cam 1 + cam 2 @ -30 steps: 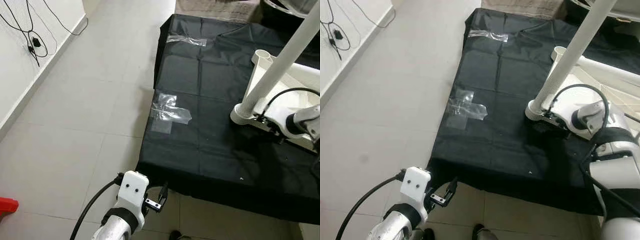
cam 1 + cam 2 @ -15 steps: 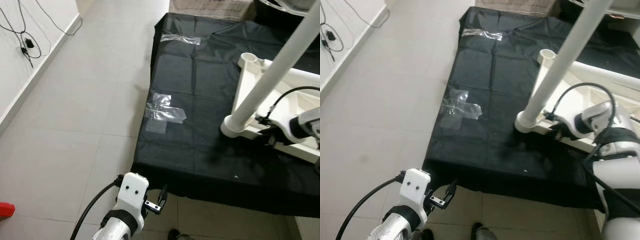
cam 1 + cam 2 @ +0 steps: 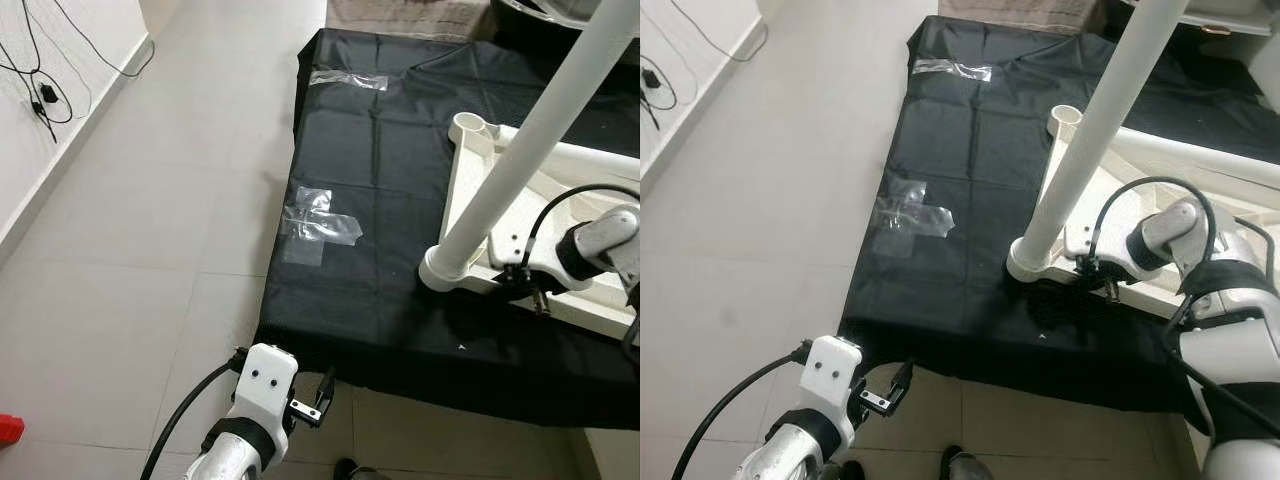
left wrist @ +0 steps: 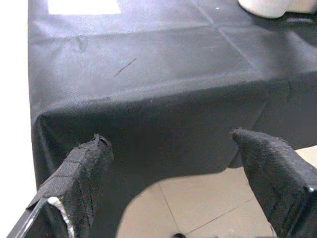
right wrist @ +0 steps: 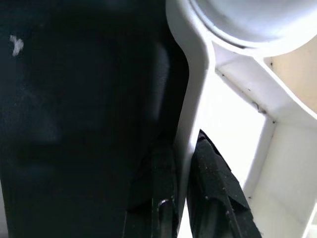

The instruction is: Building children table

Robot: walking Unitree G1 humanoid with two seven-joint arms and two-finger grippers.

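While the left gripper (image 4: pixel 173 163) hung open and idle off the near edge of the black sheet (image 3: pixel 380 200), the right gripper (image 5: pixel 182 198), clamped on the rim of the upturned table frame (image 3: pixel 600 300), had dragged it leftward across the sheet, leg (image 3: pixel 520 150) attached, likely repositioning it for the next leg.

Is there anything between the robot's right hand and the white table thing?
No. The right gripper is already shut on the white table frame's thin edge, one finger on each side, beside the white leg.
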